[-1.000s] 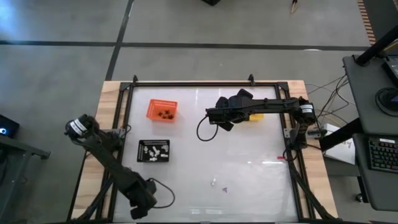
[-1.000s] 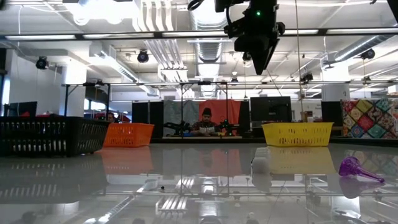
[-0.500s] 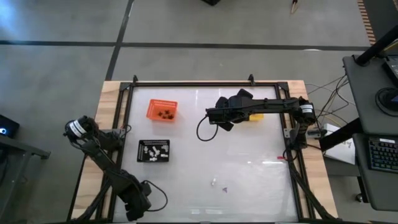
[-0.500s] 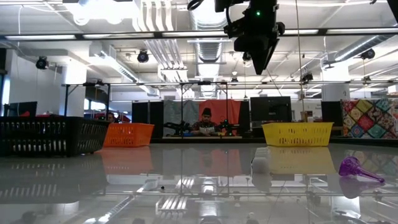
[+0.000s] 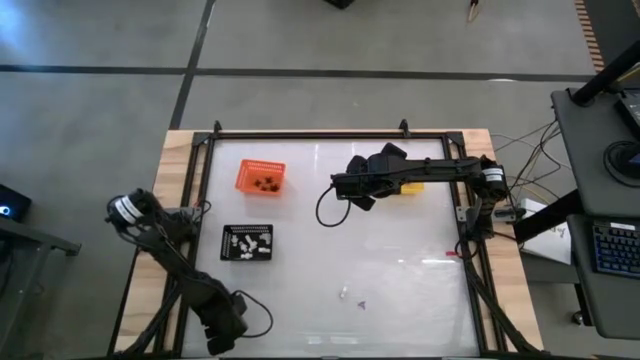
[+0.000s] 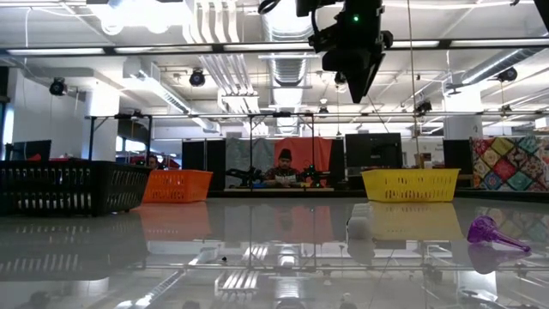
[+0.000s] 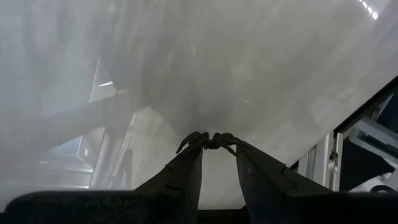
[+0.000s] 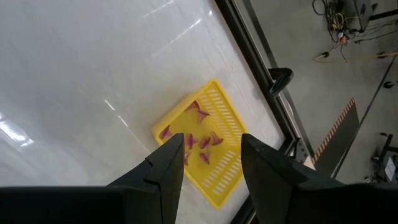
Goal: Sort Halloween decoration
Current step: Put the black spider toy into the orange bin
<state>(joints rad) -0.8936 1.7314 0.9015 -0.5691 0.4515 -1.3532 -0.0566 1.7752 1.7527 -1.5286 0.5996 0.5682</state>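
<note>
Spider trinket [image 7: 209, 140], black, lies on the worktop at the tips of my left end effector [image 7: 211, 146], fingers part open, not closed on it; nothing else of it is readable. From overhead the left end effector [image 5: 226, 322] is at the worktop's [image 5: 400, 270] near-left corner and the trinket is too small to see. Right end effector [image 8: 211, 146] has fingers apart, empty, hovering over the yellow tray [image 8: 205, 149]; purple pieces [image 8: 199, 140] lie in it, partly hidden behind the fingers. Overhead, the arm covers most of that tray. Orange tray [image 5: 261, 177] has dark bits, black tray [image 5: 246, 242] white ones. Two loose trinkets near the front edge: white one [image 5: 343, 293], purple one [image 6: 491, 232].
</note>
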